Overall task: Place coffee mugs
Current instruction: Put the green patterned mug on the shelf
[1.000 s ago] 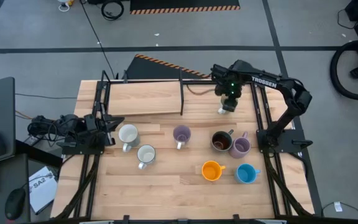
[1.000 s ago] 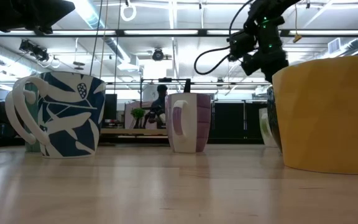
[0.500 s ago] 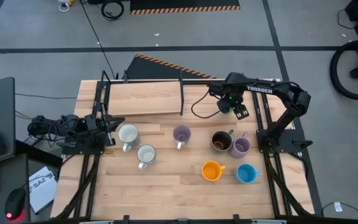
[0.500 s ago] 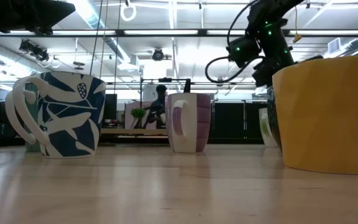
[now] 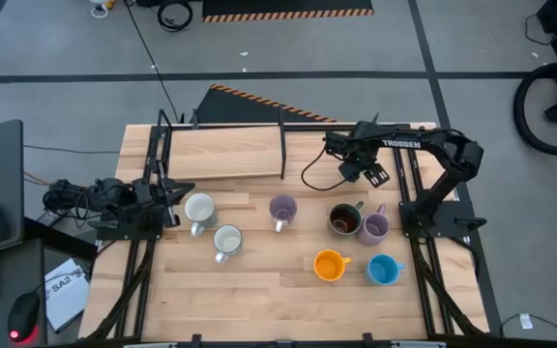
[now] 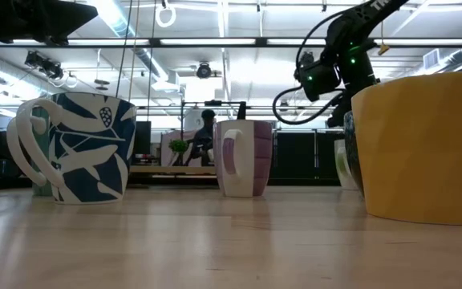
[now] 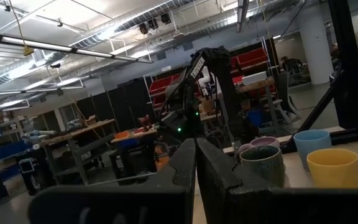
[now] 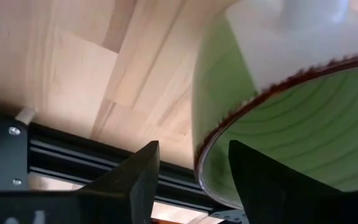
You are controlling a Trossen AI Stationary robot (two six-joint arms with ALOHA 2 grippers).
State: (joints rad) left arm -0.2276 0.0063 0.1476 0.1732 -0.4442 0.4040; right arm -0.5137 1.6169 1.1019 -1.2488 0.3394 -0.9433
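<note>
Seven mugs stand upright on the wooden table point(image 5: 259, 290). Two white ones, one point(image 5: 199, 209) and the other point(image 5: 227, 240), sit just beside my left arm. A lilac one point(image 5: 282, 208) stands near the middle. A dark brown mug point(image 5: 344, 219) touches a second lilac mug point(image 5: 374, 228) close to my right arm's base, and an orange mug point(image 5: 329, 265) and a blue mug point(image 5: 383, 270) stand side by side nearer the front edge. My right gripper point(image 5: 373, 174) hangs above the back of the table, beyond the dark brown mug, pointing mostly down. The green mug point(image 8: 216, 99) fills its wrist view, with its brown-edged rim right at that gripper and the table's wood and a black frame rail point(image 8: 73, 155) behind it. My right jaws do not pinch that mug but only stand open at its rim. My left gripper point(image 7: 194, 146) waits at the left side of the table, its jaws closed together on nothing.
</note>
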